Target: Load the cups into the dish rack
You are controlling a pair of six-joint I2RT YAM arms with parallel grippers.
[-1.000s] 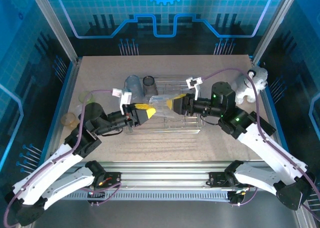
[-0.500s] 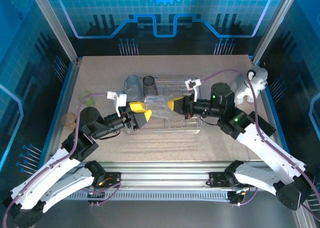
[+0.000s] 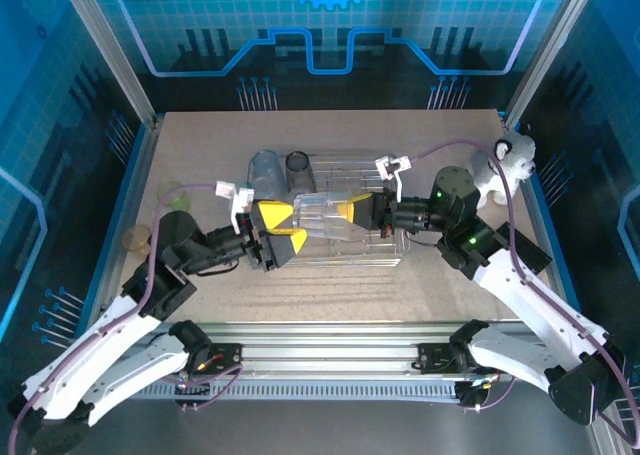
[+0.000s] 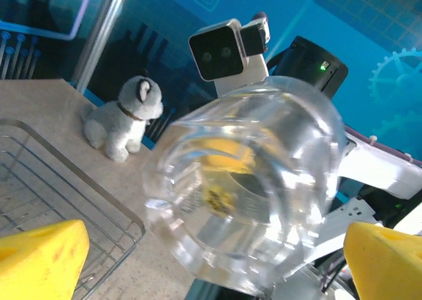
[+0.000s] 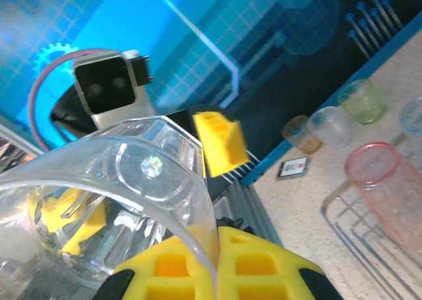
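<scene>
A clear cup [image 3: 320,215] hangs on its side over the dish rack [image 3: 392,259], between the two arms. My right gripper [image 3: 352,212] is shut on its rim; in the right wrist view the cup wall [image 5: 132,181] sits pinched between the yellow pads of the gripper [image 5: 217,247]. My left gripper [image 3: 279,229] is open, its yellow fingertips [image 4: 39,260] spread wide on either side of the cup's base [image 4: 244,188] without touching it. A smoky dark cup [image 3: 298,162] and a bluish clear cup [image 3: 267,167] stand at the rack's far left corner.
A red-pink cup [image 5: 389,188] stands by the rack wires. Pale green [image 3: 178,195] and yellowish [image 3: 137,238] cups stand on the table at the left, a clear one [image 5: 333,125] between them. A plush dog [image 3: 505,170] sits at the far right.
My left gripper's fingers have spread apart and it has drawn back a little to the left, off the clear cup. The right gripper has closed on the cup's rim.
</scene>
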